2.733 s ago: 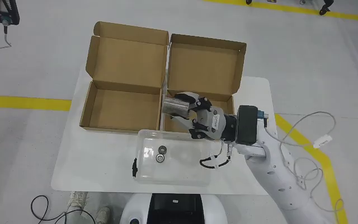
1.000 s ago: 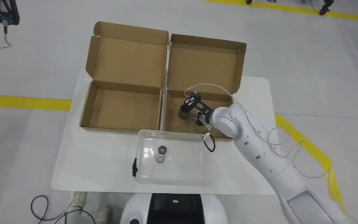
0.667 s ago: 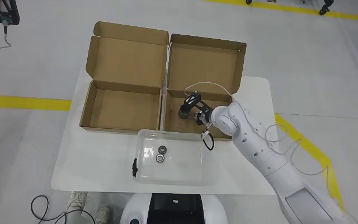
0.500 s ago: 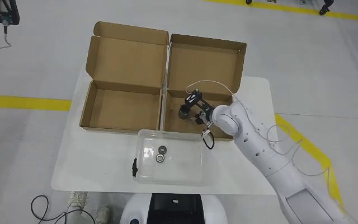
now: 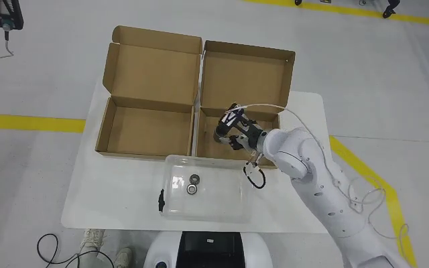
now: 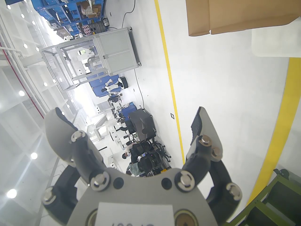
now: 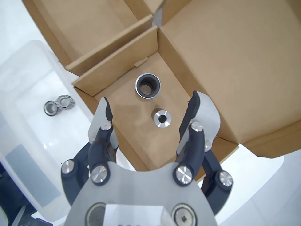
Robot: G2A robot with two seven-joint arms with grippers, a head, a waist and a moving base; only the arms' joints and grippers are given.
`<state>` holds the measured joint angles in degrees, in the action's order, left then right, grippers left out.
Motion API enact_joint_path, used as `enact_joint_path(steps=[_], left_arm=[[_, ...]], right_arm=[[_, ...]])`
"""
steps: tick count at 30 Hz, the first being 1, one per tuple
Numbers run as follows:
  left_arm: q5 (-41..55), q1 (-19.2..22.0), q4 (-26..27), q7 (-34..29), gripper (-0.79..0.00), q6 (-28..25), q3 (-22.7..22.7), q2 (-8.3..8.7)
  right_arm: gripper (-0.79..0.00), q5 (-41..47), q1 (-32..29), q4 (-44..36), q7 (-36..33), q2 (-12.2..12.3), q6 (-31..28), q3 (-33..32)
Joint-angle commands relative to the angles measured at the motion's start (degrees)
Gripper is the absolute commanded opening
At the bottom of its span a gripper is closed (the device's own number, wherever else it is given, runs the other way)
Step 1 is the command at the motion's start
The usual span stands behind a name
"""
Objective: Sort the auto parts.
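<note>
Our left pincer (image 6: 128, 116) is released, its jaws spread wide with nothing between them. Past it we see the floor (image 6: 223, 83) with its yellow lines and the edge of a cardboard flap. On the white surface (image 5: 94, 194), the left cardboard box (image 5: 144, 130) sits toward the far-left corner with its lid thrown back beyond the far edge. Along the near edge, about the middle, lies the clear plastic tray (image 5: 221, 201). A small dark piece (image 5: 161, 199) that we cannot identify rests against the tray's left wall. In the tray's left half, two bearings (image 5: 193, 178) lie close together. Just beside the left box, along the far edge, stands the right cardboard box (image 5: 244, 80), also with its lid folded back. Inside it, near the wall it shares with its neighbour, a large metal sleeve (image 7: 147, 86) stands upright with its dark bore facing up. A small metal bushing (image 7: 162, 118) stands just beside the sleeve, apart from it and also upright. Our right pincer (image 5: 231, 127) hovers over the left half of this box, above the two parts. It is released, jaws held apart and grasping nothing, and in the right wrist view the bushing shows in the gap between its fingers (image 7: 198, 109).
</note>
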<state>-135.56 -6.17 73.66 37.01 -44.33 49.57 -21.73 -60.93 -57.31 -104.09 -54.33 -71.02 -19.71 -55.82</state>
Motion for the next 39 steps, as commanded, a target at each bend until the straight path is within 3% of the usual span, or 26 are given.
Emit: enact_joint_path(steps=[1, 12, 18, 20, 24, 30, 34, 37, 39], left_arm=[[0.0, 0.0, 0.0, 0.0, 0.0, 0.0, 0.0, 0.0], [0.0, 0.0, 0.0, 0.0, 0.0, 0.0, 0.0, 0.0], [0.0, 0.0, 0.0, 0.0, 0.0, 0.0, 0.0, 0.0], [0.0, 0.0, 0.0, 0.0, 0.0, 0.0, 0.0, 0.0], [0.0, 0.0, 0.0, 0.0, 0.0, 0.0, 0.0, 0.0], [0.0, 0.0, 0.0, 0.0, 0.0, 0.0, 0.0, 0.0], [0.0, 0.0, 0.0, 0.0, 0.0, 0.0, 0.0, 0.0], [0.0, 0.0, 0.0, 0.0, 0.0, 0.0, 0.0, 0.0], [0.0, 0.0, 0.0, 0.0, 0.0, 0.0, 0.0, 0.0]], right_arm=[[-0.212, 0.43, -0.89, -3.81, 0.36, 0.22, -2.56, 0.09], [-0.262, 9.25, -3.13, -6.52, 2.24, 1.0, -18.41, 3.02], [-0.323, 4.81, -7.88, -7.87, 5.2, 1.74, -21.86, 5.05], [-0.366, 1.94, -9.47, -8.11, 6.38, 1.94, -22.16, 5.97], [-0.363, -3.15, -11.26, -6.57, 10.5, 1.94, -21.29, 8.09], [-0.366, -7.08, -8.95, 0.99, 15.45, 0.56, -18.43, 13.49], [-0.332, -8.3, -6.6, 4.57, 16.14, -0.59, -16.35, 16.53], [-0.237, -8.2, -5.24, 6.44, 16.97, -1.17, -15.81, 17.6], [-0.225, -8.02, -5.0, 6.81, 17.2, -1.26, -15.81, 17.72]])
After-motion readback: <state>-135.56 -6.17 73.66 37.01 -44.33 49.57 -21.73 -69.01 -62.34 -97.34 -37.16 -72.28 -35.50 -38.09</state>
